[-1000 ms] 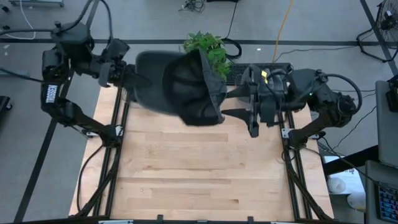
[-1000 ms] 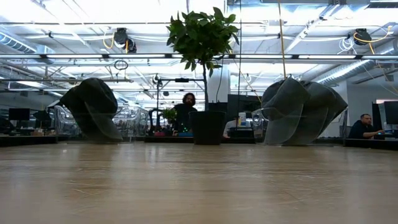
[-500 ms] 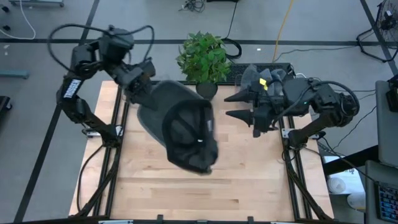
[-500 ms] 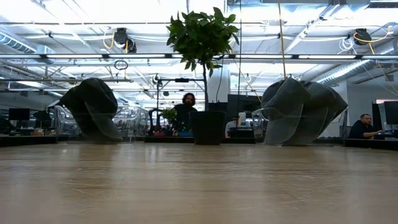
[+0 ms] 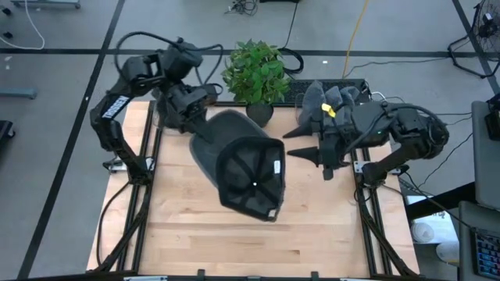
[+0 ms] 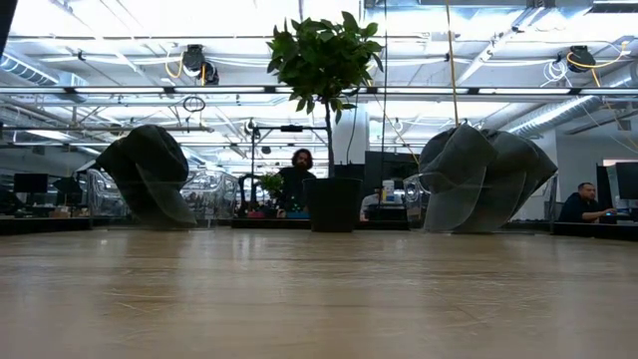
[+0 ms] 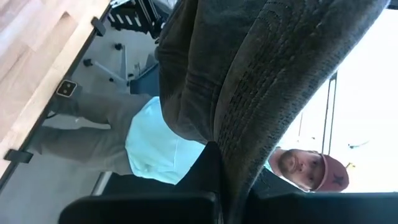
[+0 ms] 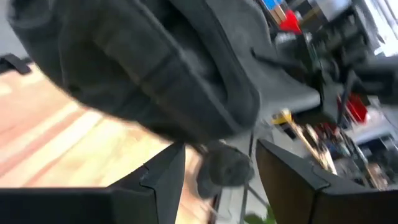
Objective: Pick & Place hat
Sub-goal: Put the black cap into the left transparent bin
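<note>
The hat [image 5: 248,176] is a dark cap with a mesh lining. It hangs over the table's far middle with its hollow side turned up to the high camera. My left gripper [image 5: 197,129] is shut on it at its far-left end. In the left wrist view the hat's dark cloth [image 7: 249,74] fills about a third of the picture. My right gripper [image 5: 306,144] stands open just right of the hat and touches nothing. The right wrist view shows the hat [image 8: 143,68] ahead of that gripper's spread fingers [image 8: 161,177]. The low view shows neither the hat nor a gripper. My left gripper holds the hat by its smooth brim end [image 5: 212,134], pinched between the two fingers [image 7: 211,177], coming from the table's far left and slanting down. The hat is lifted clear of the table. It reaches from the fingers toward the near right, tilted.
A potted plant [image 5: 254,70] stands at the far edge's middle, just behind the hat; its pot [image 6: 332,204] shows in the low view. A grey bundle [image 5: 324,97] lies by the right arm at the far right corner. A person [image 7: 305,171] is in the room beyond the table.
My left arm has swung from the far left corner toward the table's middle. It carried the hat from in front of the plant toward the near side, and the hat turned as it went. My right gripper stayed open and drew slightly toward the near right.
</note>
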You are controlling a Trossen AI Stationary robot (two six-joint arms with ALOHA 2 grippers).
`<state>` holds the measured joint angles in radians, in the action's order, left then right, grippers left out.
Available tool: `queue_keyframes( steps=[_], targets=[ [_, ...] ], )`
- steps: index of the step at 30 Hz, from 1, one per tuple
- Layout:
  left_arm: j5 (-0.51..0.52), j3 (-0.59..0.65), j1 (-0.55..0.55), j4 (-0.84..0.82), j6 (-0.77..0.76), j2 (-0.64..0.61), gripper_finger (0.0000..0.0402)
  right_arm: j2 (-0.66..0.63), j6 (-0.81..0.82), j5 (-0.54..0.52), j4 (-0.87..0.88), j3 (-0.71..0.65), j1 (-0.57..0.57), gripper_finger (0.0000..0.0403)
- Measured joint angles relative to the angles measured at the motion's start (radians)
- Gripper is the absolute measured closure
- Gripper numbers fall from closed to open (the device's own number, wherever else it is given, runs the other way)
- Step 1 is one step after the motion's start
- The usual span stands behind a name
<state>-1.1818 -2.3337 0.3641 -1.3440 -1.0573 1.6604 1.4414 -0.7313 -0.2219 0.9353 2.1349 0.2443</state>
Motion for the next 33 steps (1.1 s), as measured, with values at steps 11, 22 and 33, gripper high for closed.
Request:
queue_keyframes(
  steps=[11,22,33],
  targets=[
    [-0.049,0.000,-0.001,0.000,-0.012,0.069,0.0394,0.029,-0.139,0.019,-0.029,0.000,0.093,0.0217],
    [-0.056,0.000,-0.010,0.002,-0.014,0.068,0.0394,0.045,-0.126,-0.012,-0.059,0.000,0.097,0.0237],
    [-0.056,0.000,-0.039,0.005,-0.006,0.059,0.0394,0.078,-0.061,0.015,-0.003,-0.001,0.078,0.0255]
  ],
)
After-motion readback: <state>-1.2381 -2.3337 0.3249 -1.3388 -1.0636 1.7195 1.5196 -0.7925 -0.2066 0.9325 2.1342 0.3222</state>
